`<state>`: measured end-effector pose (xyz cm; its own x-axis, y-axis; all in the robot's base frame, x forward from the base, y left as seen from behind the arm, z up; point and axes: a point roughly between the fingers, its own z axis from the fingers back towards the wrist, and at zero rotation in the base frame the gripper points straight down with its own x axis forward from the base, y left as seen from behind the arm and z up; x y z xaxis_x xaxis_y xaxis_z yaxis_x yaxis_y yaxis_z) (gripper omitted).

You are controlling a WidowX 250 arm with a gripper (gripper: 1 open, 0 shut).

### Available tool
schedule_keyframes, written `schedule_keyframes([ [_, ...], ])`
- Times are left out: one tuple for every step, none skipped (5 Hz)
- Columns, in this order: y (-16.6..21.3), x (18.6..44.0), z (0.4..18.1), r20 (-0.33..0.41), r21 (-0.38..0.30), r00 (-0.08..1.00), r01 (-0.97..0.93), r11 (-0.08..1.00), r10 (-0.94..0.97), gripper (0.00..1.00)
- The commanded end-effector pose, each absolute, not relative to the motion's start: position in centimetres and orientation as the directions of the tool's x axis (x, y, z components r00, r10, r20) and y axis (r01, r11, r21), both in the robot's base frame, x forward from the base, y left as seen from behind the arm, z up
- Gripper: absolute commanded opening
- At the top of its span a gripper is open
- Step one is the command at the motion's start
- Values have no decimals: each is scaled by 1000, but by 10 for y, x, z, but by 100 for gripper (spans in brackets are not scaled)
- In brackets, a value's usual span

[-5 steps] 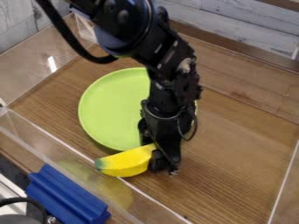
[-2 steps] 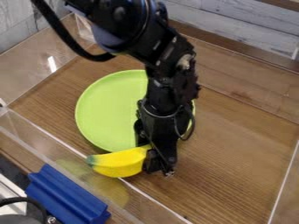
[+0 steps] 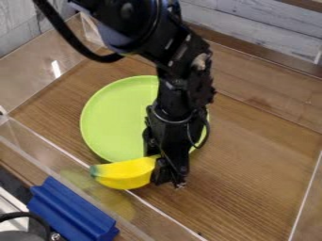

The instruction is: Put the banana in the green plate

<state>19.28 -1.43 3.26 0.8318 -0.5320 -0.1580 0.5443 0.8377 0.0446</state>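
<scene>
Yellow banana overlaps green plate rim.

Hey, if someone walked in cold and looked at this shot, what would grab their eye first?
Probably the black arm coming down mid-frame, its gripper shut on the right end of the yellow banana near the front of the wooden table. Just behind it lies the big green plate, with nothing lying in the part that shows. A blue block sits in the bottom left corner.

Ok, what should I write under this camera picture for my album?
Robot gripper shut on the banana beside the green plate.
</scene>
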Motion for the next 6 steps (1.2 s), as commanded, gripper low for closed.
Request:
schedule_keyframes([
  [-16,203,48,-115,71,834,549,833,-540,0],
  [-15,202,49,-120,69,838,542,837,-533,0],
  [-14,201,50,-124,68,842,535,842,-525,0],
  [-14,200,52,-128,67,846,528,846,-518,0],
  [-13,199,52,-132,65,850,521,851,-511,0],
  [-12,199,53,-135,64,853,515,855,-504,0],
])
